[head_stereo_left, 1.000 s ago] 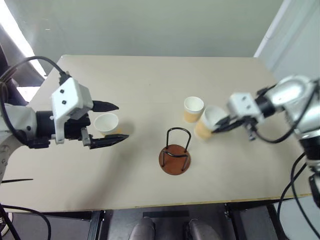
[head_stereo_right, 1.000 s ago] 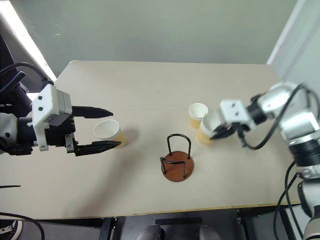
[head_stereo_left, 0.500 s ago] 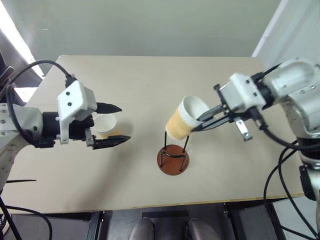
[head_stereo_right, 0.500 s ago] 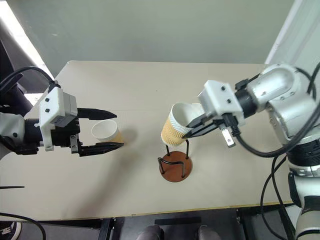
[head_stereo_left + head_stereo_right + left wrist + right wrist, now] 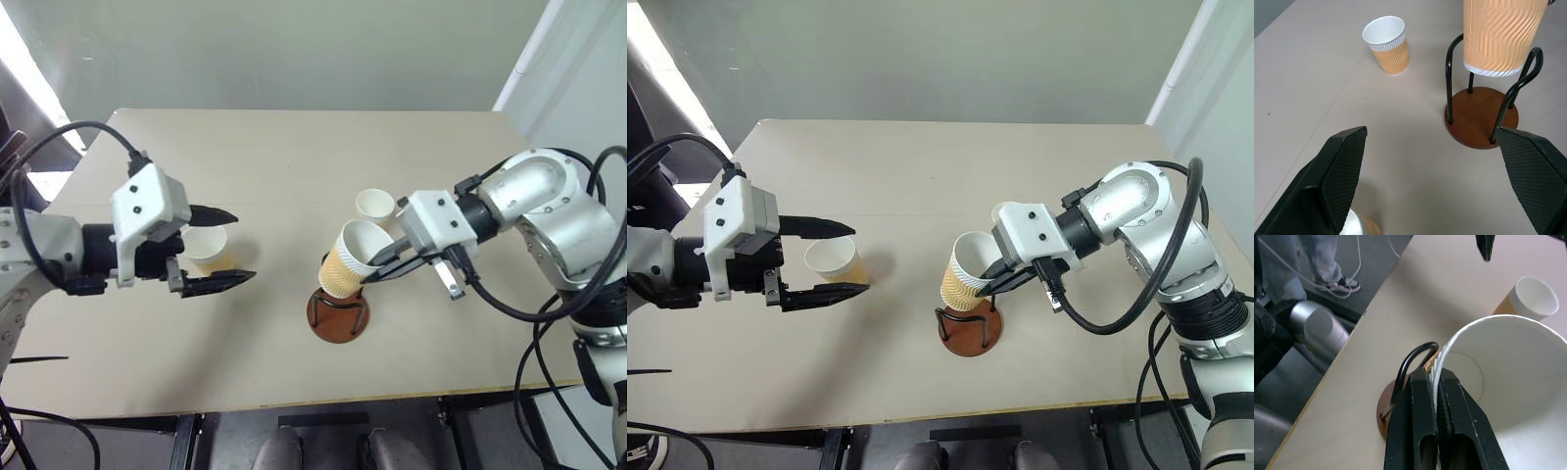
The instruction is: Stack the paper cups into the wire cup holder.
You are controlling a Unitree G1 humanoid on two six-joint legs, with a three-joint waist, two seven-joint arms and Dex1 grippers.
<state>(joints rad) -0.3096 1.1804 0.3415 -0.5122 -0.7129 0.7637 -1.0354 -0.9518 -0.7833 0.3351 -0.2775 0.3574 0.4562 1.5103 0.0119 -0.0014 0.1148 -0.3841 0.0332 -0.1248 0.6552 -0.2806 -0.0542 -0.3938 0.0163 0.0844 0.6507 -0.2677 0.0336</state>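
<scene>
The right gripper [image 5: 1436, 396] has its jaws pinched on the rim of a paper cup [image 5: 351, 259], holding it tilted above the wire cup holder [image 5: 338, 311] for lowering between the loops; the left gripper [image 5: 223, 248], jaws spread wide and empty, flanks another cup [image 5: 204, 249] on the worktop [image 5: 294, 157], and a third cup [image 5: 375, 209] stands beyond the holder

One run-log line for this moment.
right gripper: shut on cup rim, above holder | left gripper: open around second cup | third cup: on table

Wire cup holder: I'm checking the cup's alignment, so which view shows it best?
The left wrist view: wire cup holder shows base and loops, cup above. Eye views see it partly hidden by that cup; right wrist view catches one loop.
</scene>
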